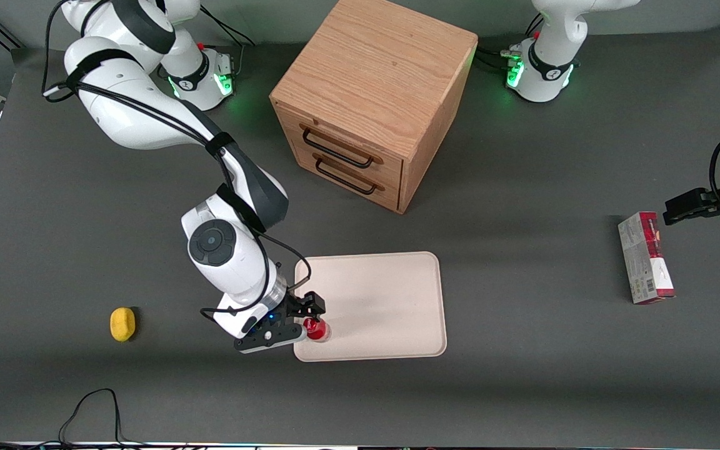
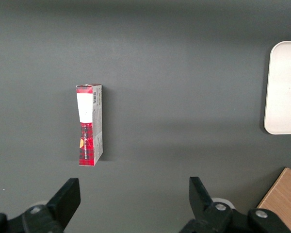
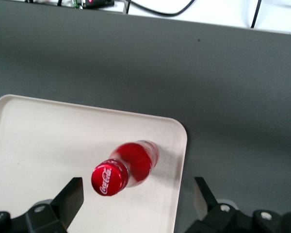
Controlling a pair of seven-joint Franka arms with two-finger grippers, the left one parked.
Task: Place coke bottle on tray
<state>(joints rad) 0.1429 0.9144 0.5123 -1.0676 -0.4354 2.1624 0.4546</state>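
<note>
**Coke bottle standing on tray, gripper open above it**

- Coke bottle [image 1: 317,329]: small red bottle with red cap, upright on the tray, in the tray corner nearest the front camera at the working arm's end. In the wrist view [image 3: 127,167] the cap's white script shows; the bottle stands free, touching neither finger.
- Tray [image 1: 391,300]: cream-white, rounded corners, low rim, flat on the dark table; otherwise bare. Also seen at [image 3: 48,145] and partly at [image 2: 285,87].
- Gripper [image 1: 307,318]: right arm's, just above and beside the bottle at the tray's edge. Jaws spread wide, holding nothing; the fingers [image 3: 70,196] flank the cap with clear gaps.
- Wooden drawer cabinet [image 1: 372,100]: two drawers with dark handles, at about 12 o'clock from the tray in the front view, farther from the camera, well apart.
- Lemon [image 1: 122,324]: yellow, at about 9 o'clock from the bottle, toward the working arm's end of the table.
- Red-and-grey carton [image 1: 645,257]: lying flat toward the parked arm's end; also at [image 2: 89,124].
</note>
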